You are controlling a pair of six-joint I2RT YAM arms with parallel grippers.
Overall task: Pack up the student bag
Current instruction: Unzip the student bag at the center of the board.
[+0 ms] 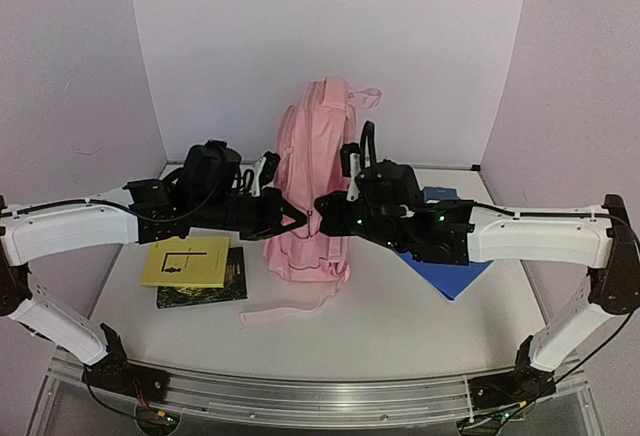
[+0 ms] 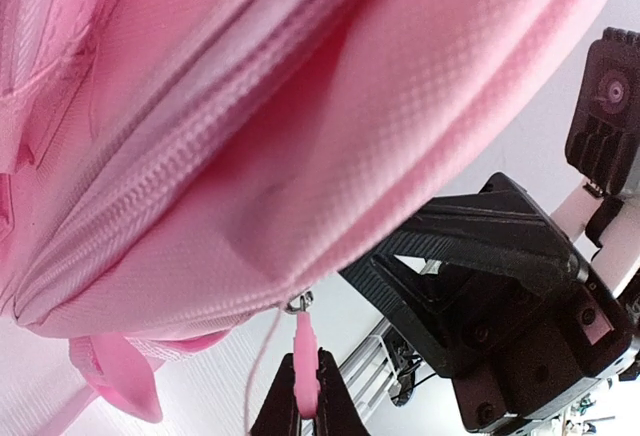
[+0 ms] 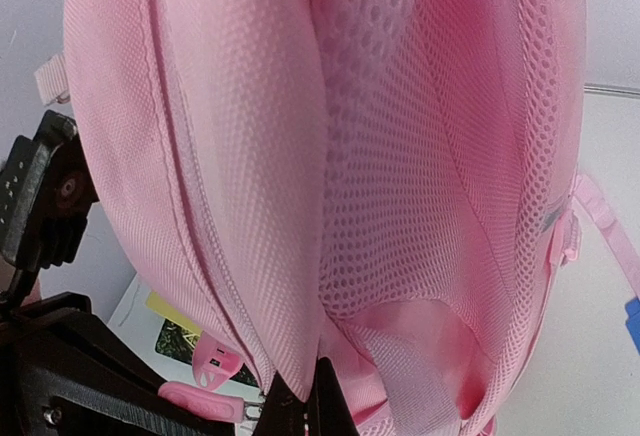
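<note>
The left end effector (image 2: 308, 376) gripped the zip pull (image 2: 303, 334) of the upright light-pink fabric student bag (image 1: 315, 156); the right end effector (image 3: 303, 391) opposite pinched its seam (image 3: 300, 361).

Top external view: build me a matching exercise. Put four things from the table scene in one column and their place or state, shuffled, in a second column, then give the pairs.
Things:
1. student bag
2. yellow booklet
3. blue folder
4. left gripper

Place or state:
A. lies flat on the table to the bag's right
B. stands upright in the middle of the table
C. shut on the pink zipper pull
D. lies on a dark book, left of the bag

Pairs: 1-B, 2-D, 3-A, 4-C
</note>
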